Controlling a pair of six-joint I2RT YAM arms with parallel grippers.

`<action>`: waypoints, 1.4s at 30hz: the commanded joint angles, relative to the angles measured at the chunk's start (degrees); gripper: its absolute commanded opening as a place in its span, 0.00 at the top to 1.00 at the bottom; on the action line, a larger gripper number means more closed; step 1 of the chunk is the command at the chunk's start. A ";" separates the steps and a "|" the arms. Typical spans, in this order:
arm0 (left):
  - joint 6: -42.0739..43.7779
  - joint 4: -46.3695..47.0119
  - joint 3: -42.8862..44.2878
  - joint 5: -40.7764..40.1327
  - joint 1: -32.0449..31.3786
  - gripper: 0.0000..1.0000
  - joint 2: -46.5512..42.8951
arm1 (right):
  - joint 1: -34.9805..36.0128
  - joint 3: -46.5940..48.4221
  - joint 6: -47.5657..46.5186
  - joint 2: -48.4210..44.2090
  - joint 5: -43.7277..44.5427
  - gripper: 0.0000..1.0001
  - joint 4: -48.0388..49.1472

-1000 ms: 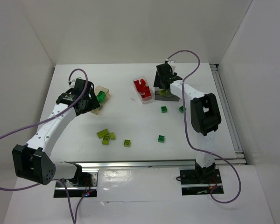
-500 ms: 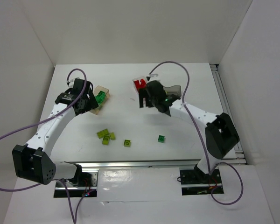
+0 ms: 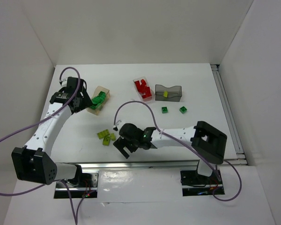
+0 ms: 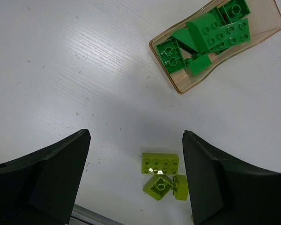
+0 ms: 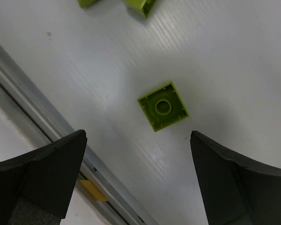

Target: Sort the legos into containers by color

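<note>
My left gripper (image 3: 81, 103) is open and empty, just left of the tan box (image 3: 98, 99), which holds several dark green legos (image 4: 210, 35). Its wrist view shows three lime legos (image 4: 161, 163) between the open fingers, on the table below. My right gripper (image 3: 123, 147) is open and empty near the table's front edge, above an upside-down lime lego (image 5: 162, 106). The clear box (image 3: 143, 89) holds red legos. The dark grey box (image 3: 168, 92) holds one lime lego (image 3: 165, 94). Two dark green legos (image 3: 164, 109) lie in front of the grey box.
A metal rail (image 5: 33, 89) runs along the table's front edge, close under my right gripper. The group of lime legos (image 3: 105, 136) lies just left of the right gripper. White walls enclose the table on three sides.
My right arm has swung from the grey box at the back to the front edge, over the lime lego. My left gripper has drawn back a little from the tan box.
</note>
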 commanded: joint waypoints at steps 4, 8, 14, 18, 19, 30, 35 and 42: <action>2.16 -0.47 1.23 -0.07 0.39 0.11 -2.01 | 0.52 3.19 1.59 5.46 9.60 0.09 1.80; 2.16 -0.47 1.23 0.46 0.39 0.11 -2.01 | 0.52 4.95 1.60 9.23 12.24 0.16 2.68; 2.16 0.06 0.18 0.99 0.39 0.11 -2.01 | 0.52 4.96 2.13 9.33 15.85 0.48 3.21; 2.16 0.58 0.18 1.52 0.39 0.11 -2.01 | 0.52 5.48 3.00 8.19 18.48 0.61 2.59; 2.16 0.58 0.18 2.13 0.39 0.11 -2.01 | 0.52 5.48 3.01 7.41 20.40 0.61 1.38; 2.16 0.58 -0.35 2.13 0.39 0.11 -2.54 | -25.56 8.99 9.16 -0.68 22.19 0.61 -2.50; 2.16 1.11 -0.35 2.66 0.39 0.11 -2.54 | -38.23 16.63 9.16 4.22 20.60 0.60 -3.12; 2.16 1.11 -0.35 2.66 0.39 0.11 -2.01 | -46.24 25.34 9.69 11.17 22.44 0.57 -2.42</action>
